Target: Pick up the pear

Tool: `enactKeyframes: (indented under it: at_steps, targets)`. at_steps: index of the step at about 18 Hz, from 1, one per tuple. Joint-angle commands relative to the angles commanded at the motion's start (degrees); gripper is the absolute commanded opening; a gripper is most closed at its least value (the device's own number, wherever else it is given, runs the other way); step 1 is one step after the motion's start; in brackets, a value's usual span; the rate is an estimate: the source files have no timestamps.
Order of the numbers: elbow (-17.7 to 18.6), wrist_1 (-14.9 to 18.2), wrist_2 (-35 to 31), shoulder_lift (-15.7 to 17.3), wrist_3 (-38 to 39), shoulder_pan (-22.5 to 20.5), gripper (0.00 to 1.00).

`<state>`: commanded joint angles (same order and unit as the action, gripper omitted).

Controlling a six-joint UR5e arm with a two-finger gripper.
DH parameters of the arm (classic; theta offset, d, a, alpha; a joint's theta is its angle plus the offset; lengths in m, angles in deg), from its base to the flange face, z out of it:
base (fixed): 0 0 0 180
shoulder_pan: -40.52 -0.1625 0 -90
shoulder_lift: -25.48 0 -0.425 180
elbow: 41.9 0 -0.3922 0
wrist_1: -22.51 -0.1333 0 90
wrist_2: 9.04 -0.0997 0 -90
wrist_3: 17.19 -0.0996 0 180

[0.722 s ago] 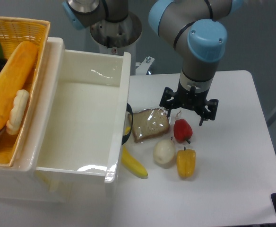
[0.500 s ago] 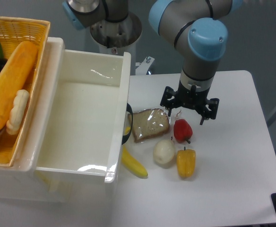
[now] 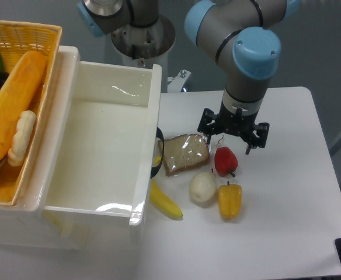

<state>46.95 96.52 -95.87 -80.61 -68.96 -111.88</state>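
Note:
The pear (image 3: 202, 188) is a pale cream, roundish fruit lying on the white table, between a banana and a yellow bell pepper. My gripper (image 3: 232, 135) hangs above and behind it, over the red pepper, well apart from the pear. Its dark fingers (image 3: 208, 123) are spread wide and hold nothing.
A red pepper (image 3: 225, 160) sits just behind the pear, a yellow bell pepper (image 3: 229, 200) to its right, a bagged bread slice (image 3: 185, 153) behind-left, a banana (image 3: 165, 202) to the left. A large white bin (image 3: 149, 122) and a wicker basket (image 3: 48, 41) of food stand at left.

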Motion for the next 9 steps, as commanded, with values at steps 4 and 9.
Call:
enactKeyframes:
  at_steps: [4,9]
  targets:
    - [1.76,-1.76,0.09,-0.09,0.26,-1.32,1.00]
    - [1.94,-2.28,0.70,-1.49,9.30,-1.15,1.00]
